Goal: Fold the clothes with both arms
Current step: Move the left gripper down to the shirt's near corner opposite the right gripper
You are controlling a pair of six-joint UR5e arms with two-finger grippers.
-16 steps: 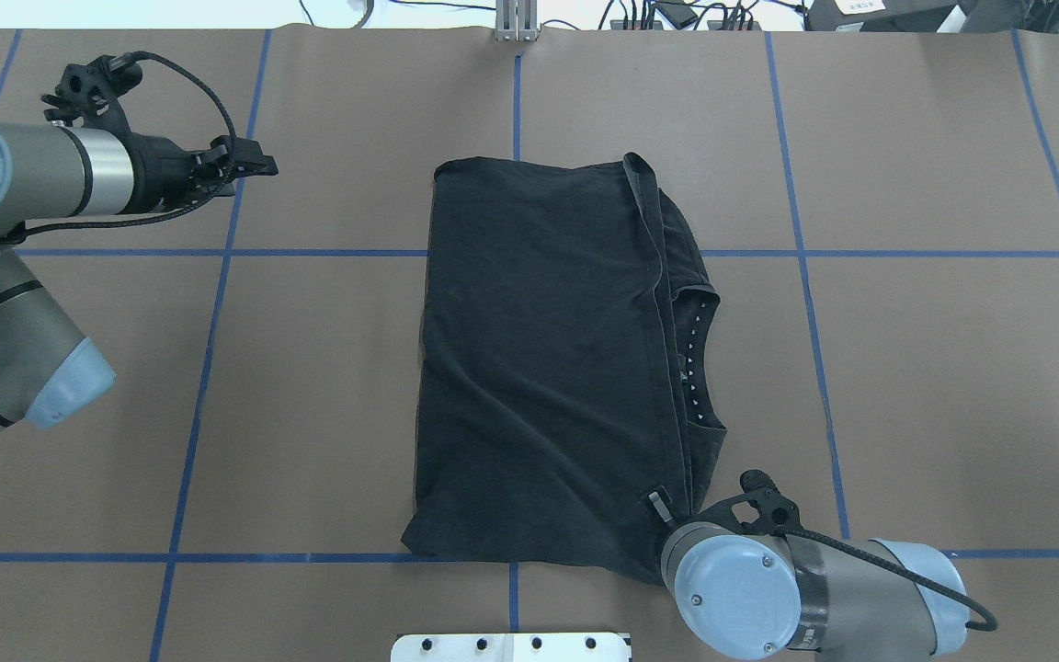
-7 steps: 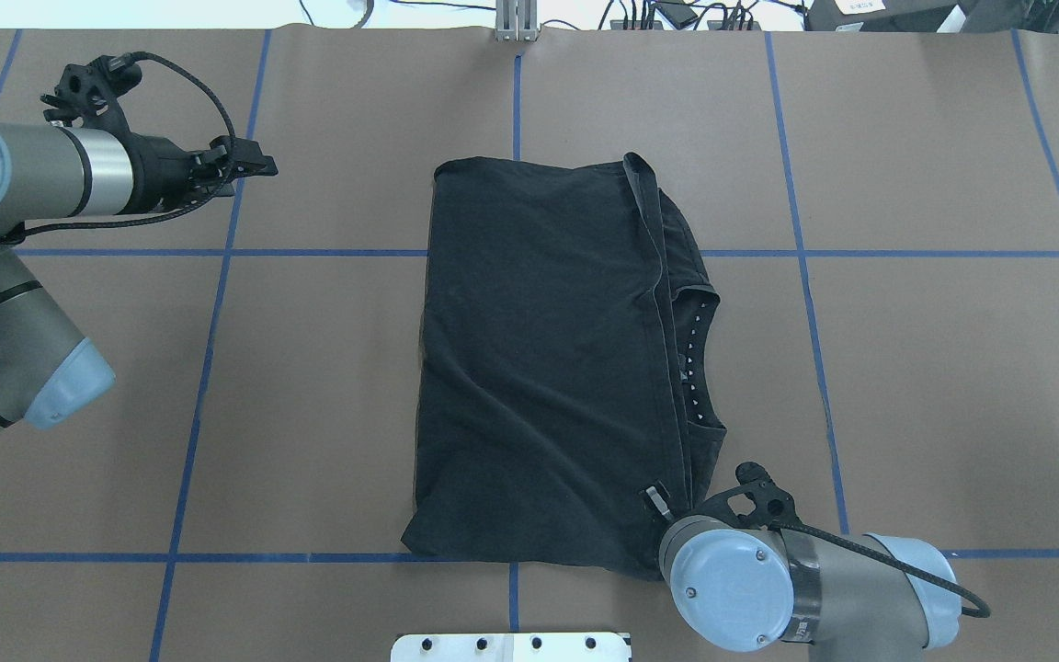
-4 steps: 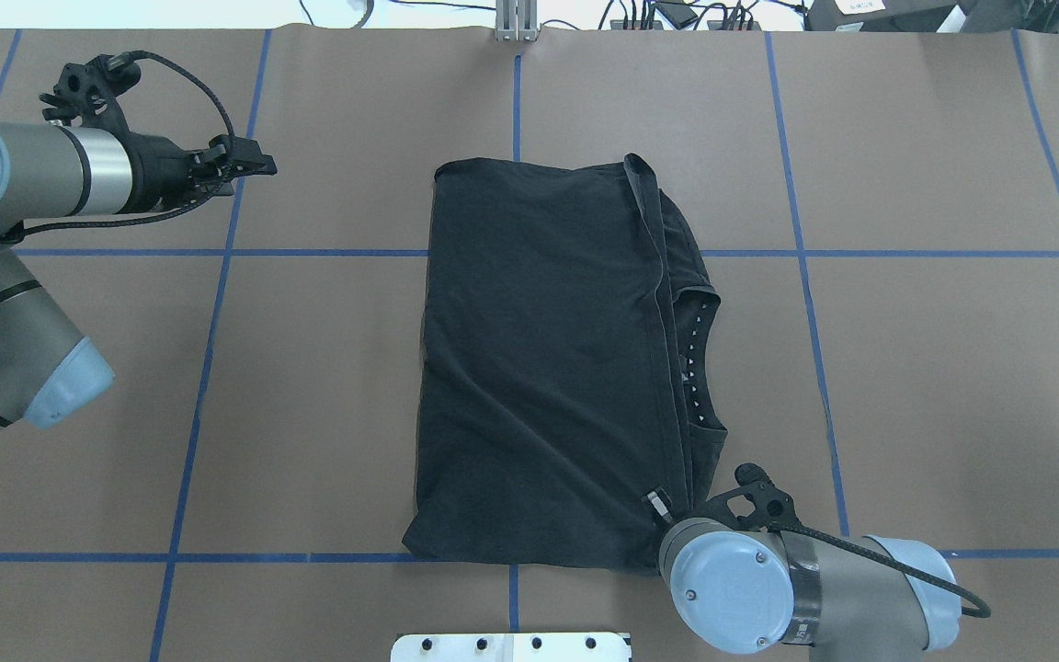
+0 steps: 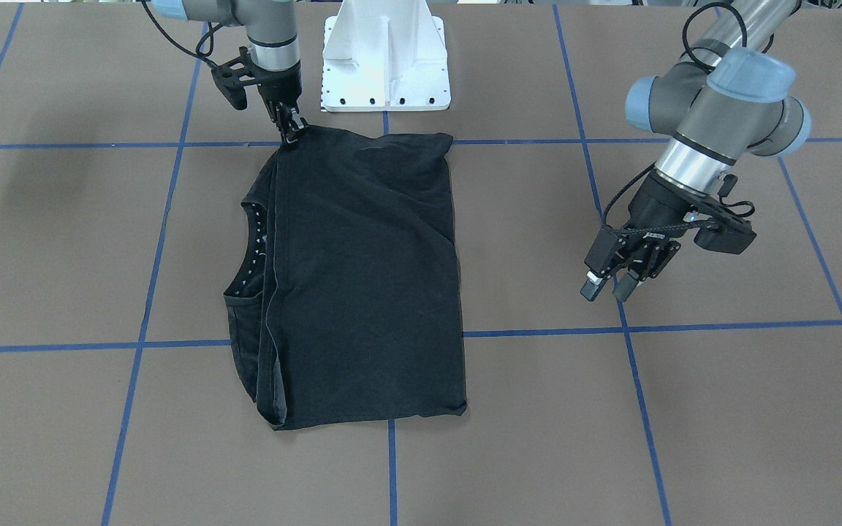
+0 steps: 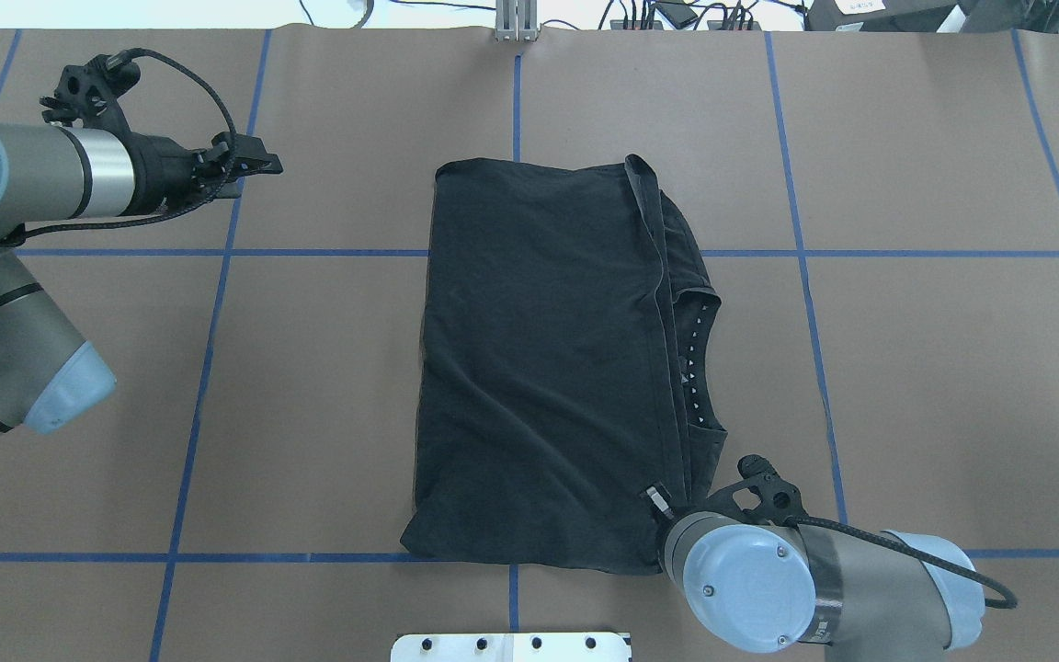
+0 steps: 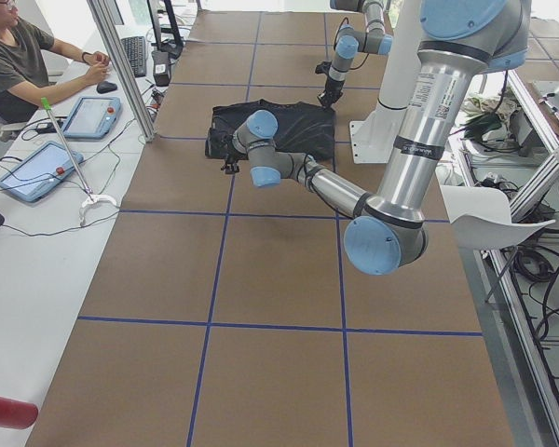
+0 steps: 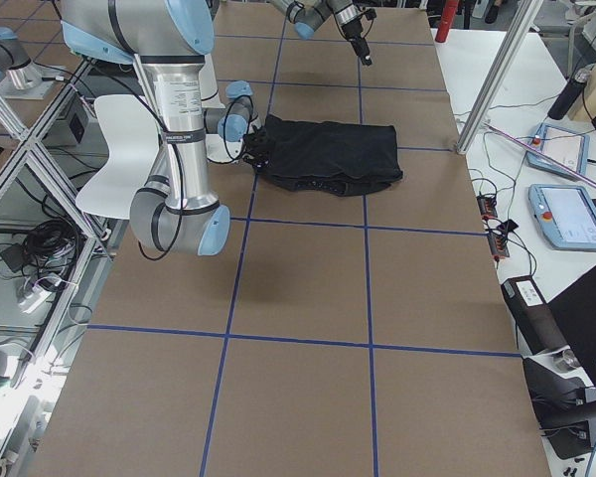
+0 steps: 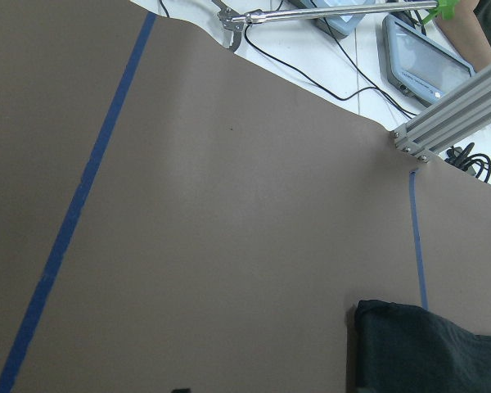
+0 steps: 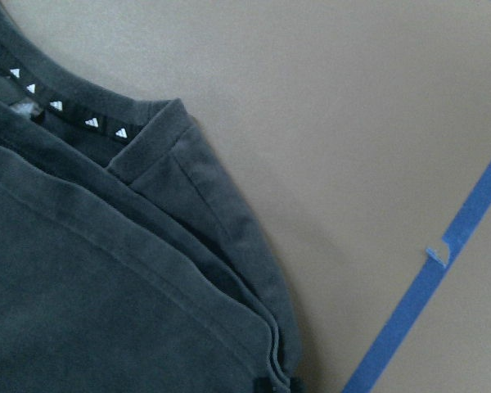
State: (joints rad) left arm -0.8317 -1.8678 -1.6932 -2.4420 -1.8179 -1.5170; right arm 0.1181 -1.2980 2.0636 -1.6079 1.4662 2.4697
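While right gripper (image 4: 291,134) sits at near right corner of T-shirt (image 5: 539,368), little has moved: right arm (image 5: 750,598) nudged slightly outward, cloth unshifted. T-shirt lies folded, mid-tabletop (image 5: 952,368), collar toward robot's right. Right jaws: nearly closed, pinching T-shirt's corner. Left gripper (image 4: 606,286) hovers well off to left over bare tabletop, jaws parted, empty. Judgement: next fold not yet begun; left arm (image 5: 33,179) must come in first.

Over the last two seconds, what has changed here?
The wrist of the right arm drifted slightly rightward in the overhead view; its gripper closed on the cloth. The right gripper stays at the T-shirt corner, the folded T-shirt is unchanged, and the open left gripper keeps its place.
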